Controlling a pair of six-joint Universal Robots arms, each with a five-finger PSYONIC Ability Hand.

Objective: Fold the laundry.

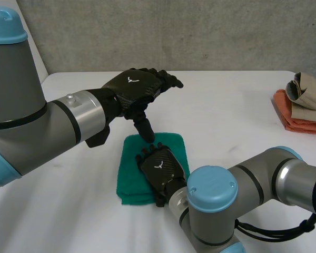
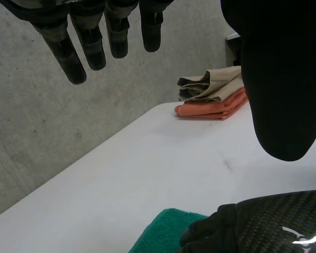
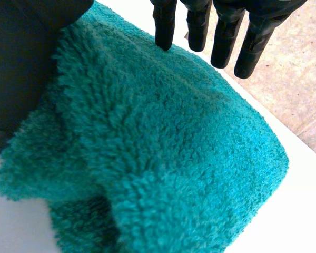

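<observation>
A folded green towel [image 1: 130, 174] lies on the white table [image 1: 226, 121] near the front middle. My right hand [image 1: 160, 167] rests flat on top of it, fingers straight, palm down. In the right wrist view the fluffy green towel [image 3: 163, 153] lies under the palm, and the fingers [image 3: 200, 26] reach toward its far edge. My left hand [image 1: 139, 88] hovers open above the towel's far edge, thumb pointing down at it. The left wrist view shows its straight fingers [image 2: 89, 42], a corner of the towel [image 2: 166, 229] and the back of my right hand [image 2: 274, 224].
A stack of folded laundry sits at the table's right edge: a beige piece [image 1: 308, 92] on an orange one [image 1: 295, 118]. In the left wrist view the stack [image 2: 213, 97] lies past the fingertips. A grey wall [image 1: 174, 31] stands behind the table.
</observation>
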